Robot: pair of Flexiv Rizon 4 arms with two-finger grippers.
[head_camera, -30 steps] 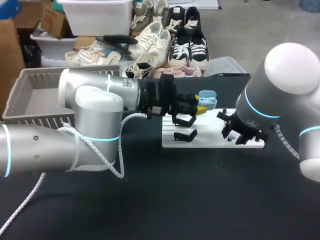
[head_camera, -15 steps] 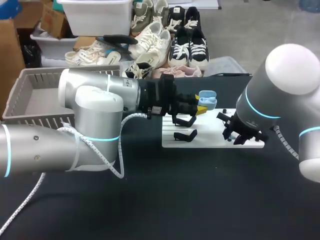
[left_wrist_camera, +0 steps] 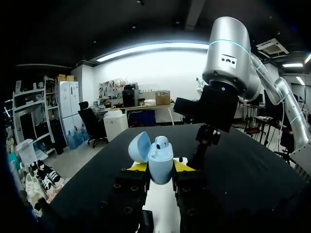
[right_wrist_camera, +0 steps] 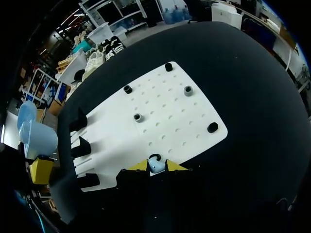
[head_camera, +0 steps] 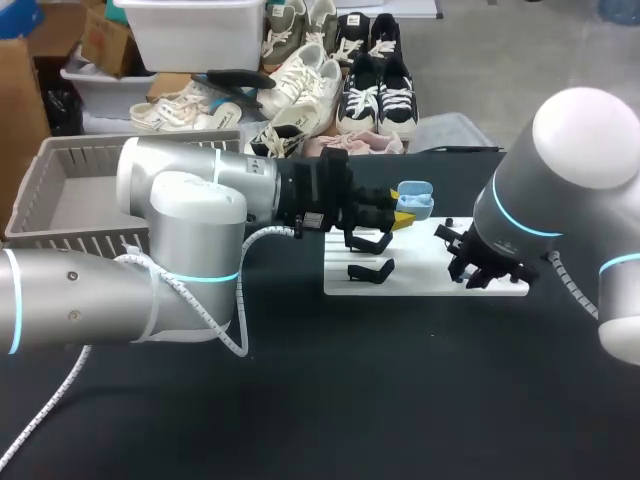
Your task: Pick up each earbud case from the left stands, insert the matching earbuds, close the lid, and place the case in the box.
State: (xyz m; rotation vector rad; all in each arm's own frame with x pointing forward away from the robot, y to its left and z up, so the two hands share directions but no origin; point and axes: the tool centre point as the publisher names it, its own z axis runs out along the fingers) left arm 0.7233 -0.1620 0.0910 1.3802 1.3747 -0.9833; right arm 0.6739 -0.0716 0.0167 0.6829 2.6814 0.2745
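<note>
While the lid (left_wrist_camera: 138, 147) stands open, case (left_wrist_camera: 160, 162): light blue, held upright above the table at the far edge of the white board (head_camera: 420, 282).
Seated earbud (left_wrist_camera: 162, 142): one already sits in the case; the second well looks vacant, though I can't be sure from here.
Loose earbud (right_wrist_camera: 155, 164): light blue, down at the near edge of the board, between the right fingertips.
Left gripper (left_wrist_camera: 160, 168): yellow tips clamped on the lower body of the case from both sides.
Right gripper (right_wrist_camera: 156, 166): tips look pinched on the loose earbud; contact on both sides is likely, not certain.
Handling, case: probably light, rigid, smooth plastic, so slippery. Keep hold low on the body, clear of the hinge, since the lid will flop.
Handling, earbud: tiny, glossy and rounded, so it could squirt out. Gentle pinch across the widest part.
Pegs (right_wrist_camera: 188, 90): short dark posts on the board, ahead of the right gripper.
Black stands (right_wrist_camera: 80, 145): on the board's left end, beside the case.
Box (head_camera: 60, 205): grey slotted basket, well apart at far left.
</note>
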